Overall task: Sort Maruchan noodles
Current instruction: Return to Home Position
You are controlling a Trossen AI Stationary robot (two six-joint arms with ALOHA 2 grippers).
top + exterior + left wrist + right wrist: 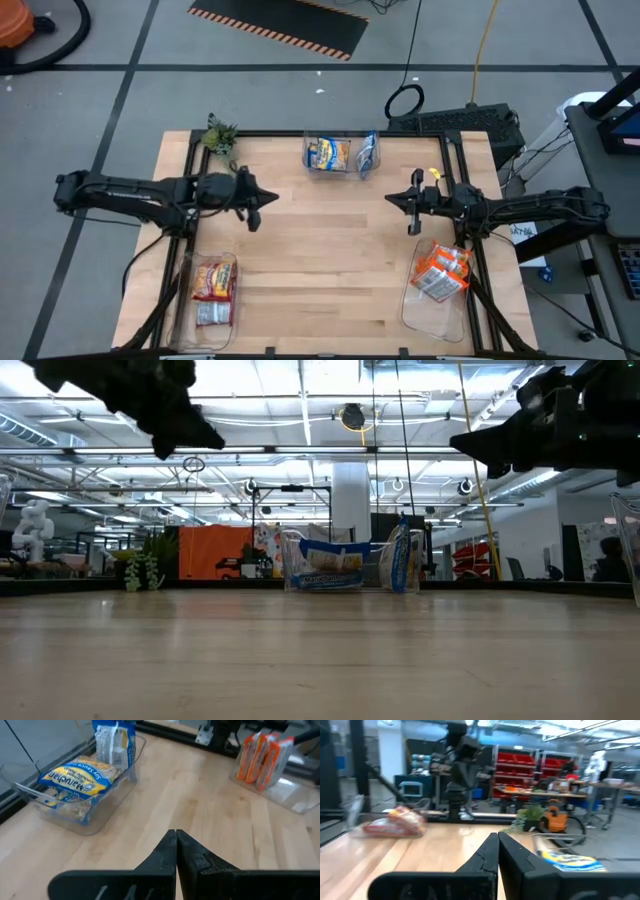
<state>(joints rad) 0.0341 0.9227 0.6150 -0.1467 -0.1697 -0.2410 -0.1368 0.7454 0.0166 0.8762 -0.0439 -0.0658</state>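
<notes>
Red noodles, orange noodles and blue noodles are binned separately, left tool and right tool are closed empty, and the upright blue packet could be toppled by a careless swing.

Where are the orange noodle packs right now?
In the high view, the orange noodle packs sit in the clear bin at the table's lower right corner, close to the right pincer.

Smooth pale wood table, glossy plastic noodle packets — crinkled, clear shiny plastic bins.
</notes>
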